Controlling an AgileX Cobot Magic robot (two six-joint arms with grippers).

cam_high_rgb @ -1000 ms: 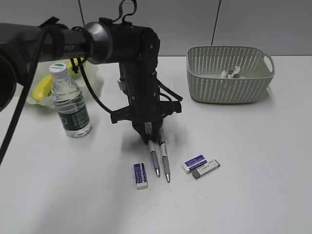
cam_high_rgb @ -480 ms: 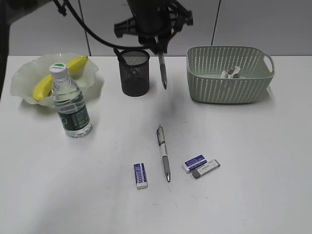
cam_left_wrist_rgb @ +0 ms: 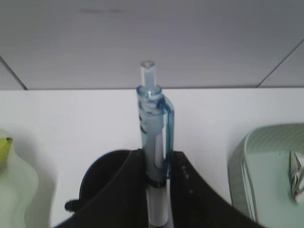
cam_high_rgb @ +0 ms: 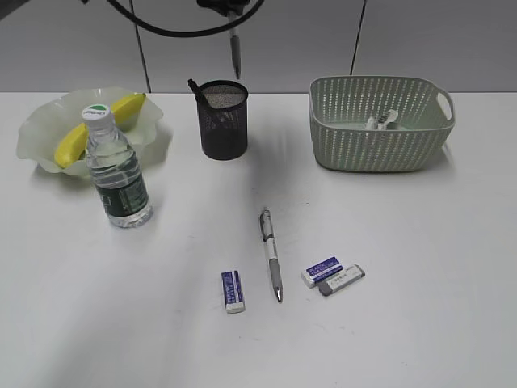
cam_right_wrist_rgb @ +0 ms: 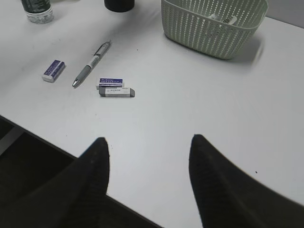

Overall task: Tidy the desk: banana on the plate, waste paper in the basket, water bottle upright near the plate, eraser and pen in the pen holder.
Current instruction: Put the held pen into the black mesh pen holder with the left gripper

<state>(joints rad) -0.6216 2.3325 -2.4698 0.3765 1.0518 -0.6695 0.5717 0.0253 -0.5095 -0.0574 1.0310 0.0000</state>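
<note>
1. Left gripper (cam_left_wrist_rgb: pixel 156 190) has risen since a second ago: it was low over the worktop at two pens, now it is almost out of the top of the exterior view. Its jaws are clamped on a clear-blue plastic pen (cam_high_rgb: pixel 235 50), which hangs tip down from them.
2. Black mesh pen holder (cam_high_rgb: pixel 223 119) stands below the jaws, slightly to the left of the hanging tip; a dark item already leans inside it. Judgement: pen is lifted and carried over, release still pending.
3. One grey-and-white pen (cam_high_rgb: pixel 270 254) is left on the white worktop (cam_high_rgb: pixel 404 323), well below and nearer the camera than the jaws. Three erasers also remain: blue-labelled white eraser (cam_high_rgb: pixel 233 291), blue-labelled eraser (cam_high_rgb: pixel 321 271), grey eraser (cam_high_rgb: pixel 341 280).
4. Right gripper (cam_right_wrist_rgb: pixel 147 156): jaws spread wide, holding nothing, erasers ahead of them.
5. Yellow banana (cam_high_rgb: pixel 97 125) lies on pale green wavy plate (cam_high_rgb: pixel 32 137); clear water bottle (cam_high_rgb: pixel 115 170) upright beside it; paper in green plastic basket (cam_high_rgb: pixel 380 121). Judgement: only pen-holder items remain.
</note>
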